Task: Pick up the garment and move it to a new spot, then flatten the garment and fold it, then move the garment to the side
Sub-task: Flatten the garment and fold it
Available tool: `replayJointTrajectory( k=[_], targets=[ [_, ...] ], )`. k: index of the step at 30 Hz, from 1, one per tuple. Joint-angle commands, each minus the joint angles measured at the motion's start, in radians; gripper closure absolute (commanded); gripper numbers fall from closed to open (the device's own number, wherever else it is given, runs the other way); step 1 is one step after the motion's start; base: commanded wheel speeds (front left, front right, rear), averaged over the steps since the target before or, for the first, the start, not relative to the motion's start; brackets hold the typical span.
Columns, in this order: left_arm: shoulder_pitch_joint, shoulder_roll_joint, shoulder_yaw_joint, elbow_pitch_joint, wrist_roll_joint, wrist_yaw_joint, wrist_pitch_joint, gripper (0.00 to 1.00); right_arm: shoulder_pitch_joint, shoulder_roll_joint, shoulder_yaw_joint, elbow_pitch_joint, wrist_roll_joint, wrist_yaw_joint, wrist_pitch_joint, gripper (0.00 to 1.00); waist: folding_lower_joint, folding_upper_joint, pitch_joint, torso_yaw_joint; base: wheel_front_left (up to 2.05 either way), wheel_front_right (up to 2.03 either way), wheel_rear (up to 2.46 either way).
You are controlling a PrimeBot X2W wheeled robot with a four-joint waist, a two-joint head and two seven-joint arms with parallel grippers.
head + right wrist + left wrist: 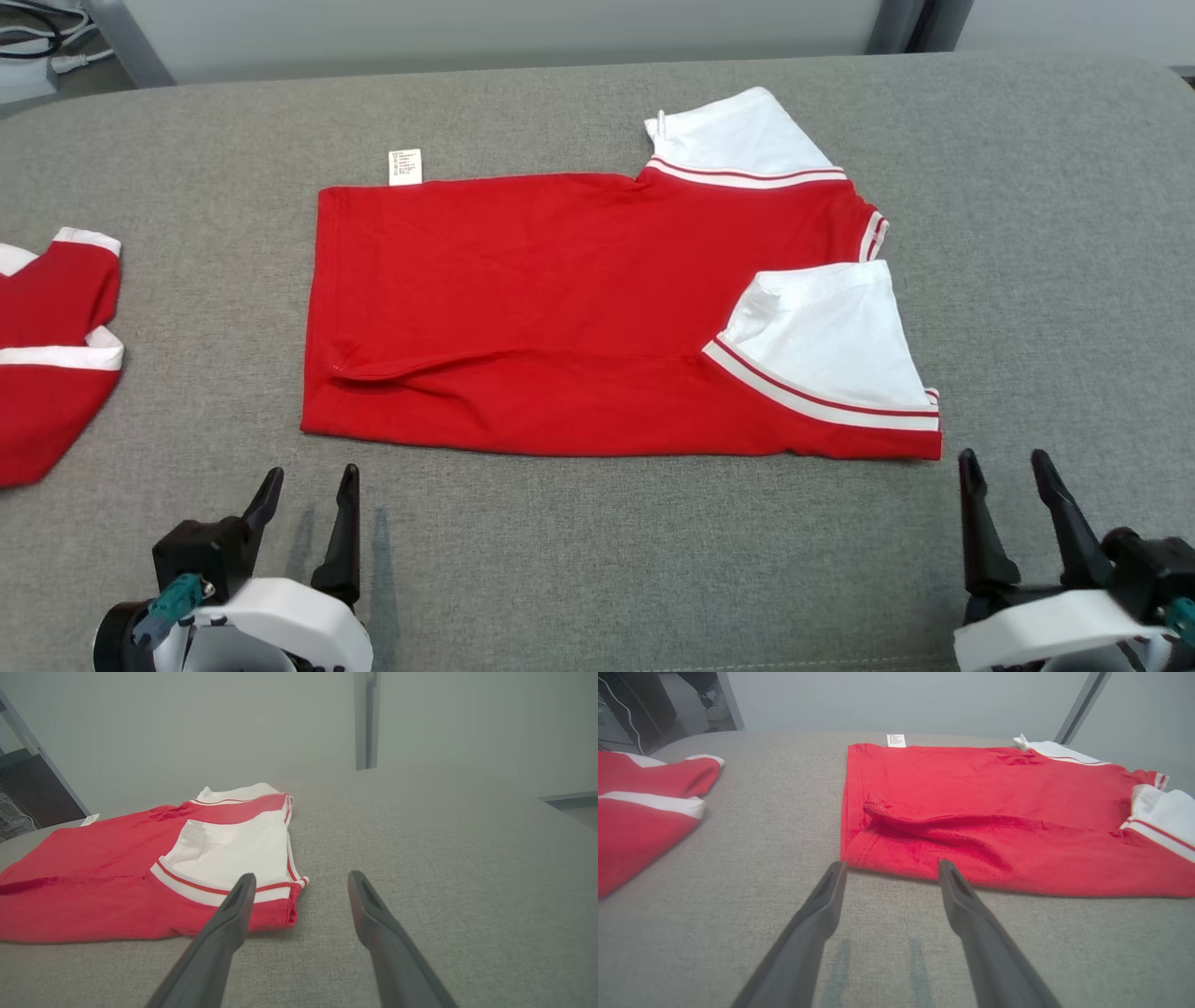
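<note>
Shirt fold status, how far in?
Done: the red shirt lies spread out on the grey table, near white sleeve already folded onto it. In hand: nothing; left gripper and right gripper are open at its near edge. Left: probably the main fold, then moving it aside.

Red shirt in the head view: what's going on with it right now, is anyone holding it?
Nobody is holding it. The red shirt lies on the grey padded table, its near white sleeve folded over the body and a ridge of cloth near the hem. The left gripper and right gripper sit just short of its near edge, one by each corner, jaws open and empty. A second red garment lies apart at the left.
</note>
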Motion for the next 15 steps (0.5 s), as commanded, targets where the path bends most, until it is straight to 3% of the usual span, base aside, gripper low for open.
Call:
replayJointTrajectory(
  k=[1,15],
  targets=[
    [-0.064,0.028,0.036,-0.002,-0.014,-0.014,0.005,0.0,-0.047,-0.01,0.043,-0.012,0.013,0.0,0.0,0.0,0.0,0.0,0.014,-0.01,0.0,0.0,0.0],
    [-0.242,0.001,0.086,0.27,-0.111,-0.144,-0.009,0.0,-0.27,-0.01,0.144,0.22,0.055,0.0,-0.019,0.0,0.0,0.0,0.127,-0.068,0.0,0.0,0.0]
  ],
)
